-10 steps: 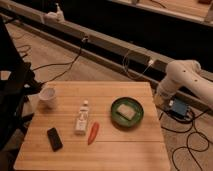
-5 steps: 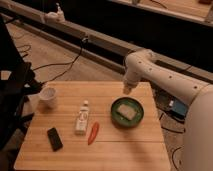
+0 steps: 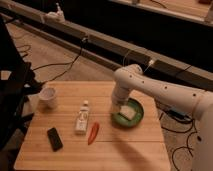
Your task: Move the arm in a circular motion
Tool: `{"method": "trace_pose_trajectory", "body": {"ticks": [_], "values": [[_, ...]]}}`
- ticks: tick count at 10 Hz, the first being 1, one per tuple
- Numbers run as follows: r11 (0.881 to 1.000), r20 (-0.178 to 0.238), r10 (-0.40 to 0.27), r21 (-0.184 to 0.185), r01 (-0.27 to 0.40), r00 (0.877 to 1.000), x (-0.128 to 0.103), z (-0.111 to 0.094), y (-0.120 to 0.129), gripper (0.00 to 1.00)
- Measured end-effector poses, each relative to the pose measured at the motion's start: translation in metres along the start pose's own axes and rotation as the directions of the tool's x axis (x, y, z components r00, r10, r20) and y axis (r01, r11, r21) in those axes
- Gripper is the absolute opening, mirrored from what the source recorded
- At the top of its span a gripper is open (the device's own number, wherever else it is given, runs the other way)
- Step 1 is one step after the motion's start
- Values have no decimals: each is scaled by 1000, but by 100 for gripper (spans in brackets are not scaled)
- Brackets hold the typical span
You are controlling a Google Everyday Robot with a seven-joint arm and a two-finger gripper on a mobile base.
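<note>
The glossy white arm reaches in from the right edge over the wooden table. Its bulbous joint sits above the table's back right part, and the last segment points down from there. The gripper hangs at the left rim of a green plate, well above the table. The plate holds a pale block next to the gripper.
On the table stand a white cup at the left, a white bottle lying in the middle, a red chili and a black phone. Cables run over the floor behind. A dark frame stands at the left.
The arm has swung from beyond the table's right edge leftward and forward over the table. Its end has come down over the green plate's left rim. The table objects have not moved.
</note>
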Motion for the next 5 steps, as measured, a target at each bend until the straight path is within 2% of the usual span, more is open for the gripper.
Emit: {"method": "trace_pose_trajectory", "body": {"ticks": [1, 2, 3, 4, 5], "values": [[1000, 5, 15, -10, -15, 1000, 13, -1, 9, 0], [999, 7, 49, -15, -49, 999, 36, -4, 20, 0], [996, 0, 92, -3, -92, 996, 63, -10, 25, 0], [988, -11, 149, 35, -149, 989, 97, -22, 21, 0], [979, -23, 191, 74, -189, 981, 120, -34, 11, 0]]}}
